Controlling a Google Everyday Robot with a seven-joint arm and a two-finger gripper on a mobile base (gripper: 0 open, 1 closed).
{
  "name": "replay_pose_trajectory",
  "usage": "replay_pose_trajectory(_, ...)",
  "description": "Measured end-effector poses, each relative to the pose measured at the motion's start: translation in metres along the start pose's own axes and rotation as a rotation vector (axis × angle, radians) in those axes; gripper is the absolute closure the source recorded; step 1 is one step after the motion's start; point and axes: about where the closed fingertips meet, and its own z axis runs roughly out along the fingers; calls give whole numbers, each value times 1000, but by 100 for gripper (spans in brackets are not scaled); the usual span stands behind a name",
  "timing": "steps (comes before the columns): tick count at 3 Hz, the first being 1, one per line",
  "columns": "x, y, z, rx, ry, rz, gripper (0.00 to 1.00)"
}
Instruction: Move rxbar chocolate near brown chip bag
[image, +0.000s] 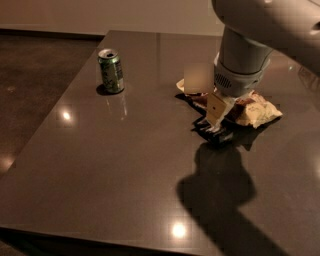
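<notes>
Pincer (216, 120) position: low over the counter (100, 175), right of centre, hanging straight down from the arm's (240, 60) pale wrist housing. Its tip overlaps the rxbar chocolate (212, 132) in the image. Whether it touches the bar, and whether the pincer is clamped on the bar or has released it, cannot be determined from this view, because the tip and the dark wrapper merge.

Task item location: the rxbar chocolate lies flat on the counter directly under the pincer, against the near edge of the brown chip bag (257, 111). The two appear to touch or to sit just beside each other. The exact margin is hidden by the pincer and by shadow (220, 185).

Rationale for the arrangement:
- The vertical approach suits a thin, flat wrapper, which offers no side surface to reach from a low angle.
- The bar sits on the bag's near side. Judged from this placement, the target zone was chosen so that the crinkled bag itself need not be disturbed.
- The bag lies crumpled and slightly raised, with its pale end toward the right. Contact with it would probably shift it easily.

Non-task item: the green soda can (111, 71) stands upright, well apart to the left, outside the working zone.

Status judgement: the bar is already near the bag, so the task appears to be at or close to completion. What remains is a straight upward withdrawal.
</notes>
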Motion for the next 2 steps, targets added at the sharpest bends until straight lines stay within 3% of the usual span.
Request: replay_pose_trajectory(2,0,0,0,1,-2,0,0)
